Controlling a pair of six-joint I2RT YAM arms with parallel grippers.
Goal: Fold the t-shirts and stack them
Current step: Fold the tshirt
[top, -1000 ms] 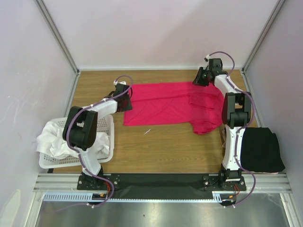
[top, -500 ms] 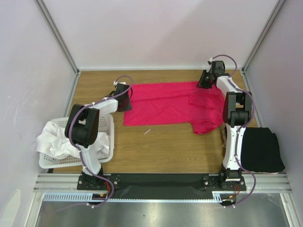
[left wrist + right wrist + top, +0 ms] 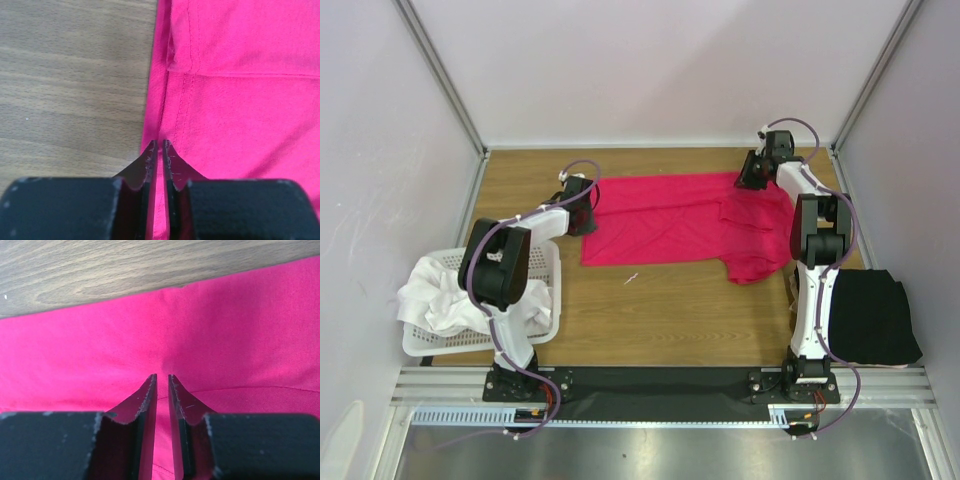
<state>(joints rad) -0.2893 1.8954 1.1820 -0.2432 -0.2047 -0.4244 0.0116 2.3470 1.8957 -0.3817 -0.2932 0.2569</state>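
Note:
A crimson-pink t-shirt (image 3: 670, 220) lies spread flat across the back of the wooden table. My left gripper (image 3: 587, 207) is at its left edge. In the left wrist view the jaws (image 3: 160, 143) are pressed together on the hemmed edge of the pink fabric (image 3: 240, 100). My right gripper (image 3: 749, 172) is at the shirt's far right corner. In the right wrist view its jaws (image 3: 162, 376) are closed to a thin slit on the pink cloth (image 3: 100, 350). A folded black t-shirt (image 3: 872, 315) lies at the near right. White t-shirts (image 3: 432, 295) are heaped in the basket.
A white perforated basket (image 3: 480, 346) stands at the near left beside the left arm. A small white scrap (image 3: 632, 279) lies on the wood in front of the pink shirt. Metal frame posts and walls enclose the table on three sides.
My right gripper has shifted slightly right and down toward the shirt. The left gripper has barely moved.

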